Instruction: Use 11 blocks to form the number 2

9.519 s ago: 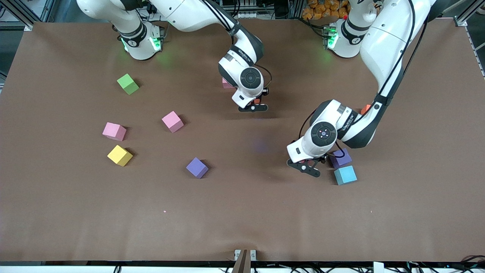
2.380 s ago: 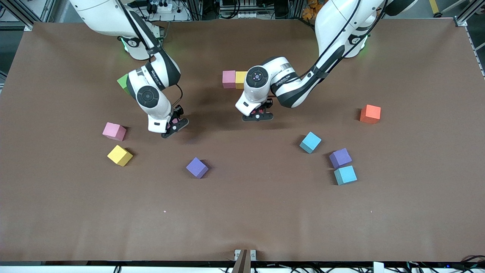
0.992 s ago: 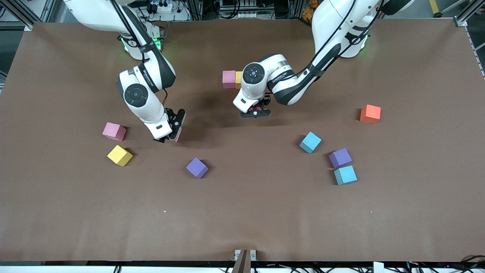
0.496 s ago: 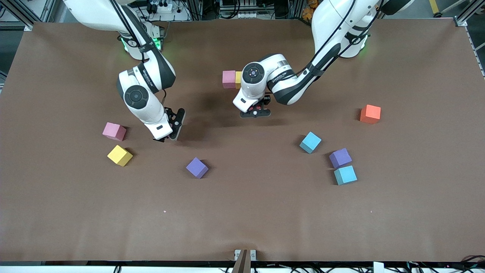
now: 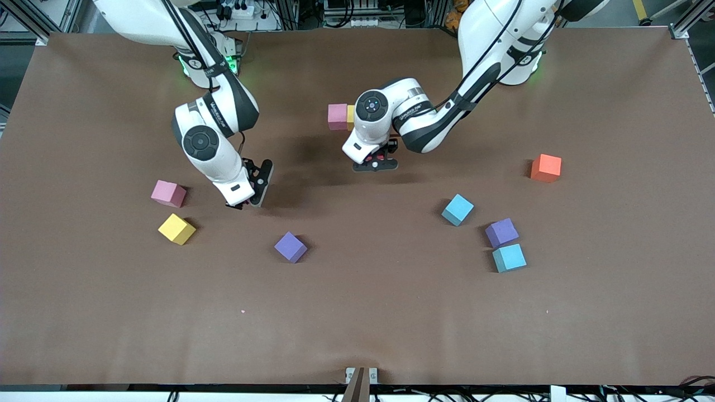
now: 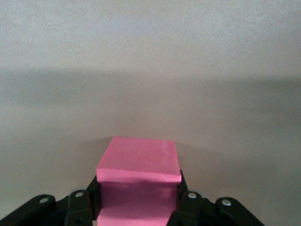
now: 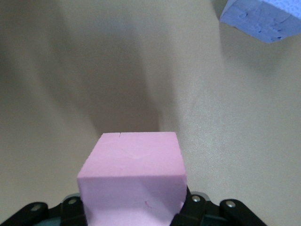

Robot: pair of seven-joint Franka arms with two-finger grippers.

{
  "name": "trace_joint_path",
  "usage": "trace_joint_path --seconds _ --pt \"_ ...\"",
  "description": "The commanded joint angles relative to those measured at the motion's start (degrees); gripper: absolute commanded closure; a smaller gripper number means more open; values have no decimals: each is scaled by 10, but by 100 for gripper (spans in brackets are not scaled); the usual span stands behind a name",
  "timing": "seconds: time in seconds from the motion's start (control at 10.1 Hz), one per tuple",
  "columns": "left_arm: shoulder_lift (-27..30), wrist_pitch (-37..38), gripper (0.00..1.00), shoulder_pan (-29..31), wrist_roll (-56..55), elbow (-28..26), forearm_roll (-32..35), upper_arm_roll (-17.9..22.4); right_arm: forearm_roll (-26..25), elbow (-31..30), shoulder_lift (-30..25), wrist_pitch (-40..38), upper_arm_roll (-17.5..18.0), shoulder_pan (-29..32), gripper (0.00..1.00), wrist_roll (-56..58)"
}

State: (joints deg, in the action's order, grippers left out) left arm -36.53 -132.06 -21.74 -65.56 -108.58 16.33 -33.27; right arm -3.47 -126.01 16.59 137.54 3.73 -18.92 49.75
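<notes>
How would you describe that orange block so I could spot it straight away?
Start at the left arm's end of the brown table. Three blocks cluster there: two light blue blocks and a purple block. The orange block sits alone, farther from the front camera than those three, and is the only orange one in full view.

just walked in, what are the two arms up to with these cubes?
Both arms are carrying cubes for a figure built from blocks. The left gripper is shut on a hot-pink cube beside the started row, where a pink cube and a yellow cube touch. The right gripper is shut on a pale pink cube near the loose purple cube. Other cubes lie scattered on the table.
</notes>
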Motion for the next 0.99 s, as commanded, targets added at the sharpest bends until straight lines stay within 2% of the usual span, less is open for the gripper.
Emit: trace_joint_path --seconds 0.0,0.3,0.69,0.79,0.89 --pt "5 6 63 -4 -17 -15 12 2 -6 2 -9 -11 5 7 91 8" --pt "10 16 64 -2 -17 -18 12 2 -6 3 -9 -11 5 7 91 8" --pt "9 20 63 -2 -17 -19 12 2 -6 7 -7 -11 6 5 74 7" --pt "9 20 47 -2 -19 -16 12 2 -6 7 -7 -11 6 5 71 7" --pt "9 20 0 -3 -20 -15 12 1 -6 8 -7 -11 6 5 71 6"
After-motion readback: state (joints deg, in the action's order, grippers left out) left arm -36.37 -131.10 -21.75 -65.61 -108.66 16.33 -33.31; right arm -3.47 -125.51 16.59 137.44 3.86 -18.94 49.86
